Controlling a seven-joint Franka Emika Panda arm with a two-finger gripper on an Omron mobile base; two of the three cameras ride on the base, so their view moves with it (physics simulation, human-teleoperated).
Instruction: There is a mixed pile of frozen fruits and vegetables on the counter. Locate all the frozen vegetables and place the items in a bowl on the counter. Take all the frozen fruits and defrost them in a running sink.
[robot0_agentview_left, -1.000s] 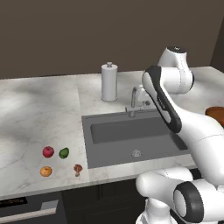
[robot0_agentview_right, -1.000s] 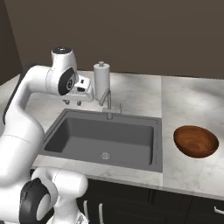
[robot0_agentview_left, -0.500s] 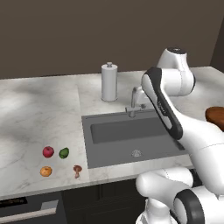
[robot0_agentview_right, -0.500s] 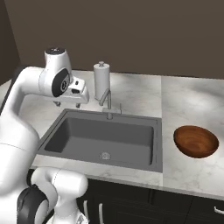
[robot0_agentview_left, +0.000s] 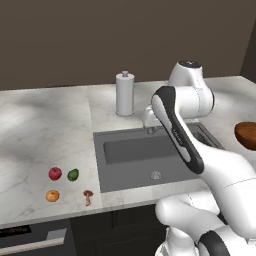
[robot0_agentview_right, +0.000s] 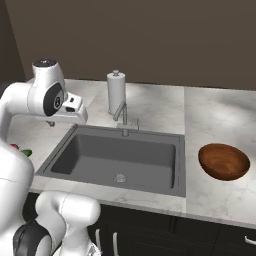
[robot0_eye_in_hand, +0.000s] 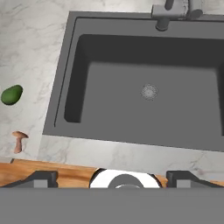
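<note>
1. Gripper (robot0_eye_in_hand: 112, 177): poised high above the sink (robot0_eye_in_hand: 144, 94), looking down; jaws stood wide apart with nothing between them, presumably ready for a first pick.
2. Mixed pile, on the counter (robot0_agentview_left: 45, 125) left of the basin, all four pieces apart and untouched: red apple (robot0_agentview_left: 55, 173), orange (robot0_agentview_left: 52, 195), green piece (robot0_agentview_left: 73, 174), mushroom (robot0_agentview_left: 88, 195).
3. Bowl (robot0_agentview_right: 223, 161): on the counter right of the basin, well apart from the pile, apparently awaiting the vegetables.
4. Faucet (robot0_agentview_right: 122, 115): at the back rim; no running water could be made out.
5. Paper-towel cylinder (robot0_agentview_right: 116, 92): upright behind the faucet.
</note>
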